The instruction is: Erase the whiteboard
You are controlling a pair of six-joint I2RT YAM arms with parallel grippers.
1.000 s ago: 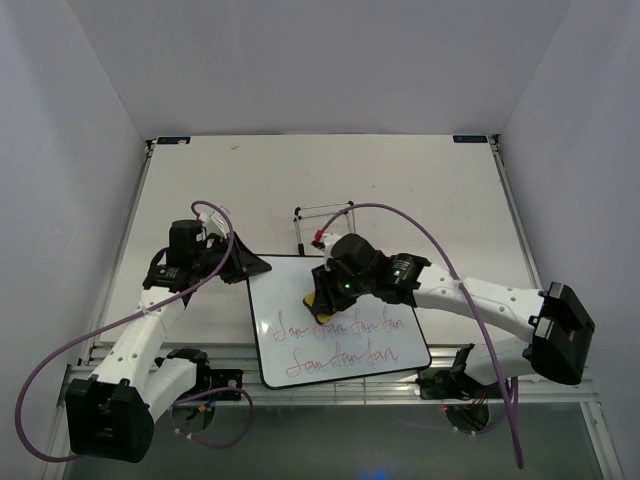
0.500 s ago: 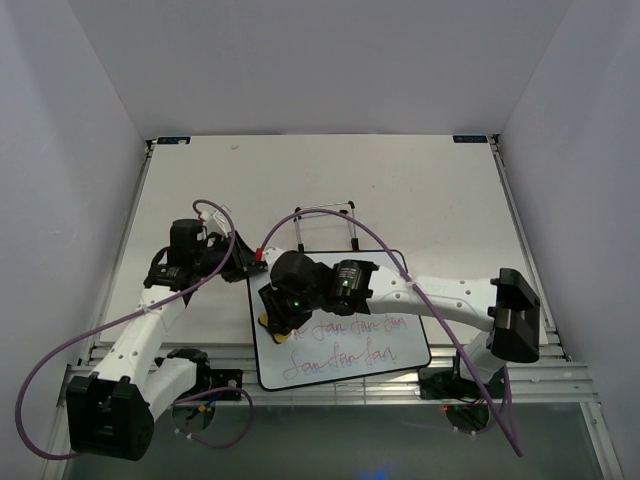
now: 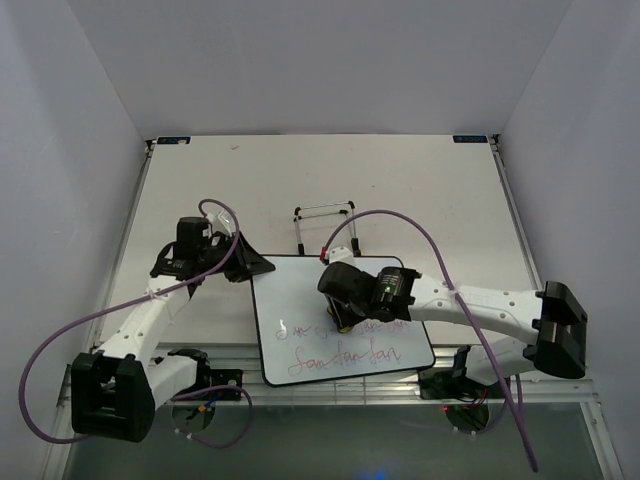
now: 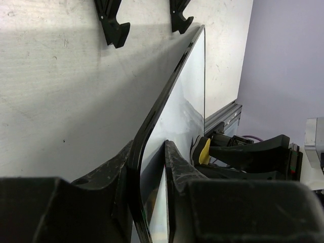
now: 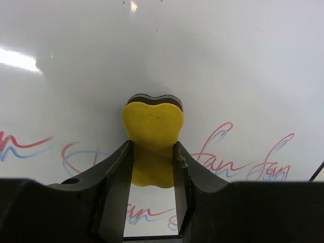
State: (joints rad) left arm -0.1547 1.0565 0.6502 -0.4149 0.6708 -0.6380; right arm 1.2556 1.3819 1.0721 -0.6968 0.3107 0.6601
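- At the near edge of the table (image 3: 420, 190), between the two arms, the whiteboard (image 3: 300, 290) is tilted with its far edge held up off the table, turned slightly askew.
- The left gripper (image 4: 149, 167) is pinched narrowly on the board's black rim at its far-left corner, one finger on each face.
- The right gripper (image 5: 153, 162) is squeezed tight on a yellow eraser (image 5: 153, 124), whose dark felt face is pressed to the board just above the red writing (image 3: 340, 355).
- The upper line looks partly wiped and is faint at its left end. The lower line is whole.
- Risk: the board is held at one corner only, so a hard sideways wipe could swing it round that corner or pull the rim out of the fingers.
- Risk: the lower line sits close to the table's near edge, and a push that way could slide the board over it.
- Risk: the eraser is gripped high on its body, so dragging may twist it out or tilt the felt and leave smears.
- Risk: the right arm's purple cable (image 3: 400, 215) arcs near the wire stand (image 3: 325, 210) and might snag it.
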